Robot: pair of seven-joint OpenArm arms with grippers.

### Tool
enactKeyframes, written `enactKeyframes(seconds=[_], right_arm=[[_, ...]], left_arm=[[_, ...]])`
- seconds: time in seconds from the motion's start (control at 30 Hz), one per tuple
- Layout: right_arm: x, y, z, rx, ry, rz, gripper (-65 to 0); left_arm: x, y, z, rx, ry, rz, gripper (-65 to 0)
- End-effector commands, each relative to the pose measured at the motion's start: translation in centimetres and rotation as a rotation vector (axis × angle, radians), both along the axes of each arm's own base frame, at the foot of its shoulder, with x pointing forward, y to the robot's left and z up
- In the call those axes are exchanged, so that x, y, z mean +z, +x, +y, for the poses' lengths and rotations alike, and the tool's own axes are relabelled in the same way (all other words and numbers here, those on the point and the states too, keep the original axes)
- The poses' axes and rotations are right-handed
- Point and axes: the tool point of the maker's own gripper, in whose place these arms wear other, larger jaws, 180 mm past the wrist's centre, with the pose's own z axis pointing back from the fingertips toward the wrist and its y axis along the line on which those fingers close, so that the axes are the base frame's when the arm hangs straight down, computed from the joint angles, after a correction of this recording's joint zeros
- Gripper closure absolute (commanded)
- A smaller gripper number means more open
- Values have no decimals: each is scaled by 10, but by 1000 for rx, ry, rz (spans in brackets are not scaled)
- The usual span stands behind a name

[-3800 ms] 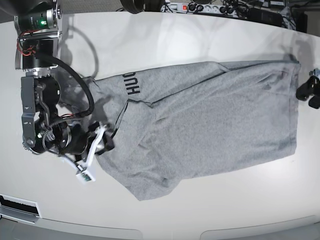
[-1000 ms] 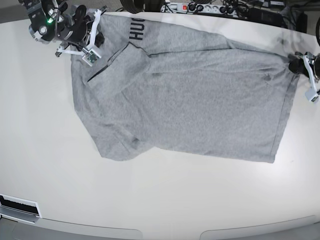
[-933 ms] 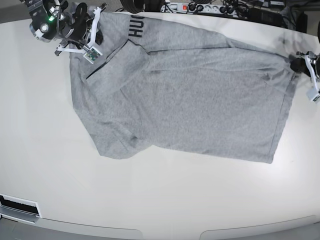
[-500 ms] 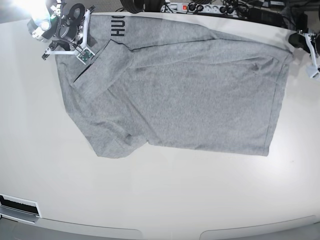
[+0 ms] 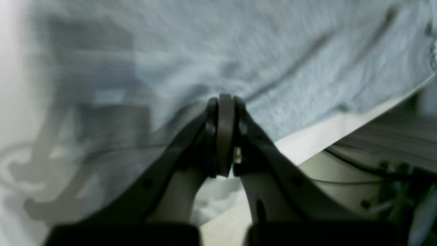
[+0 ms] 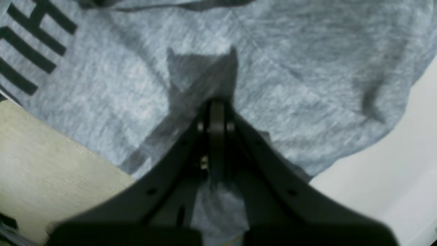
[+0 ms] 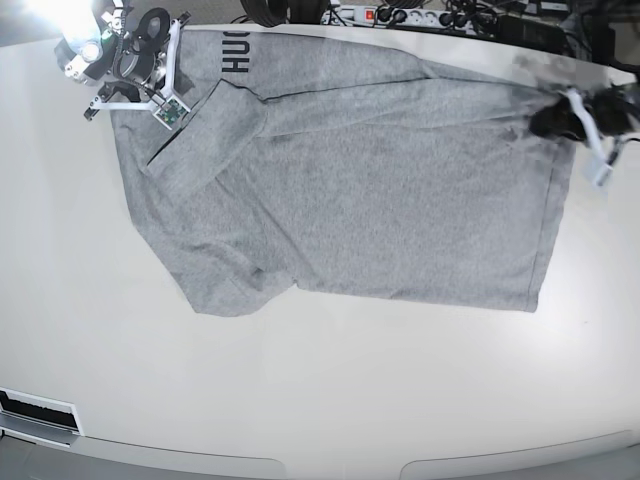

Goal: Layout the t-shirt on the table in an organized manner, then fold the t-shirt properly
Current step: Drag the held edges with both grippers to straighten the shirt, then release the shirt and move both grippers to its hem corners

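**Kid:** Where is the t-shirt [image 7: 350,190]?

**Helper:** It lies spread out on the table [image 7: 320,400], in the far half. It goes sideways, with the neck end at the left and the bottom hem at the right. The near part of the table is bare and white.

**Kid:** What do the black letters [image 7: 237,52] say?

**Helper:** They sit at the far left, close to the table's far edge. Only part of the word shows, so I cannot read it all.

**Kid:** Is the shirt flat?

**Helper:** Mostly. Near the far left a flap of cloth is folded over on top of the rest. One sleeve [image 7: 222,290] sticks out toward the near side.

**Kid:** What is the right gripper [image 7: 158,62] doing?

**Helper:** It is at the far left corner of the shirt. In its own camera the jaws are pressed tight together, and grey cloth [image 6: 218,201] is below them. So it is hovering empty over the shirt.

**Kid:** And the left gripper [image 7: 556,118]?

**Helper:** It is at the far right corner, by the hem. It looks blurry from above. In its wrist camera the two fingers [image 5: 221,133] are squeezed together above the shirt, holding nothing, with cloth stretched out past them.

**Kid:** What is behind the table?

**Helper:** A power strip [image 7: 400,15] and some dark cables.
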Motion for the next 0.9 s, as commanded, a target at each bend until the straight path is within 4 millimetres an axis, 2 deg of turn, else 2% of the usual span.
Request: enactKeyframes(seconds=[0.0, 0.1, 0.23, 0.6, 0.7, 0.87], right_arm=[[2, 3, -8, -1, -27, -7, 0], [1, 1, -8, -2, -26, -3, 0], [2, 1, -10, -4, -38, 4, 0], [3, 6, -8, 32, -32, 1, 0], [3, 3, -11, 32, -46, 18, 0], [1, -12, -24, 36, -118, 106, 0]], left_arm=[[9, 15, 7, 5, 31, -59, 0], [-15, 6, 10, 16, 116, -32, 0], [-41, -23, 10, 4, 143, 81, 0], [-60, -94, 12, -7, 150, 236, 0], [-60, -98, 15, -13, 160, 249, 0], [-53, -93, 31, -55, 222, 244, 0]])
